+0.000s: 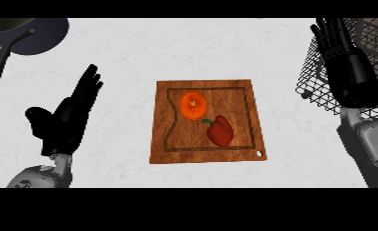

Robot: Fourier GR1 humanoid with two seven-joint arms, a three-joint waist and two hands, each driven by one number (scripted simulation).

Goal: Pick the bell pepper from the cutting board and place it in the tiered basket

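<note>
Dark red bell pepper [221, 131] lying on brown wooden cutting board [164, 125], at eight o'clock from open-fingered right hand [343, 55], nearer than open left hand [70, 112], long axis running twelve-to-six.

I can read no text, label, brand, number or sign anywhere on my counter: nothing written shows on the cutting board [166, 125], the tiered basket [314, 75] at far right, or anything else here.

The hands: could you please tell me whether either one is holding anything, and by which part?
Nothing is held. The left hand and right hand are both open, and the bell pepper lies untouched on the cutting board.
</note>
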